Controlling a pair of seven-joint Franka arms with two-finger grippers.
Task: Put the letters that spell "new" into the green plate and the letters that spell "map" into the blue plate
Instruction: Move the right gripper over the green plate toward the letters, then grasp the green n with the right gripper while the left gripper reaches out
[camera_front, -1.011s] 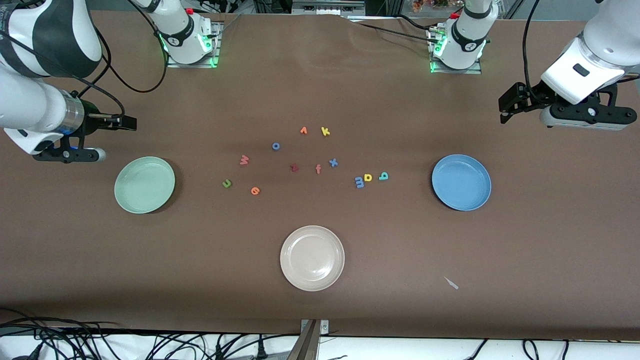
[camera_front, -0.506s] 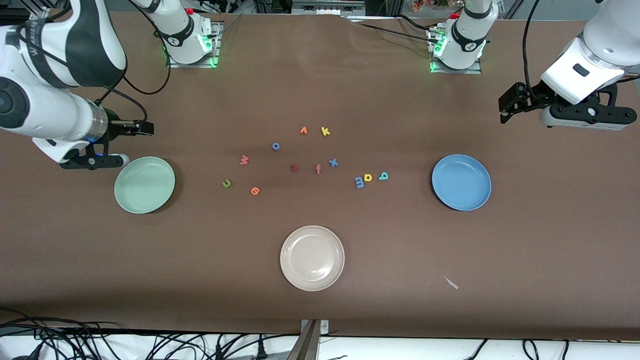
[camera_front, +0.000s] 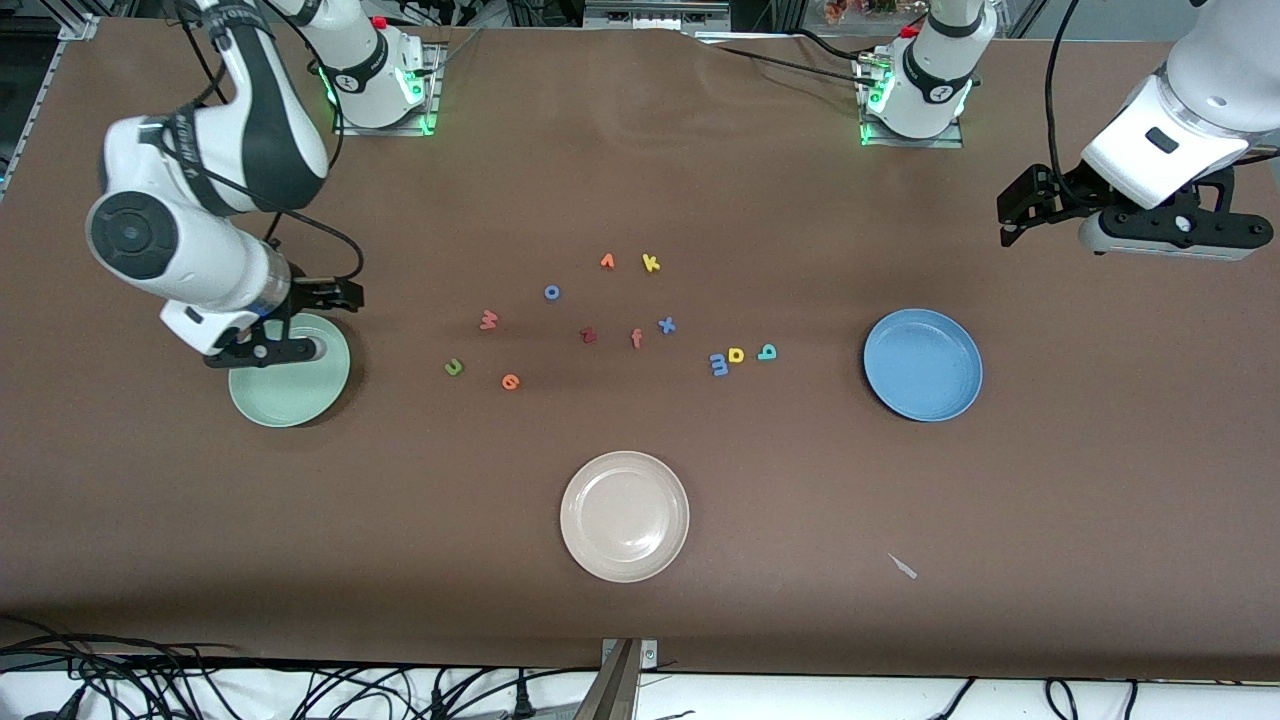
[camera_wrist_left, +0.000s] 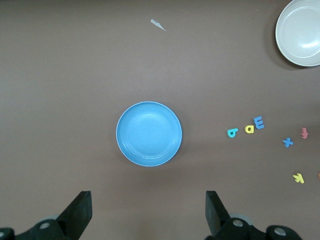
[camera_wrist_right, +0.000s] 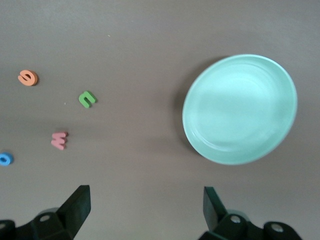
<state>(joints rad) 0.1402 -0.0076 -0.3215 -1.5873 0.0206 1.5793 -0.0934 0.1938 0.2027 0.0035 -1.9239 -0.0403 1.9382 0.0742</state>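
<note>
While nothing is yet plated: right gripper (camera_front: 318, 322) over the green plate (camera_front: 290, 390), jaws apart, empty; left gripper (camera_front: 1010, 215) waiting, jaws apart. Letters n (camera_front: 454, 367), e (camera_front: 510, 381), w (camera_front: 488, 320) lying between plates. Next, presumably: reach for n, pinch squarely.

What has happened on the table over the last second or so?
The right arm swung in from the table's edge, bringing its tool over the green plate; it is open and holds nothing. The left tool waits, open, near the blue plate. The letters and all three plates stayed put.
</note>
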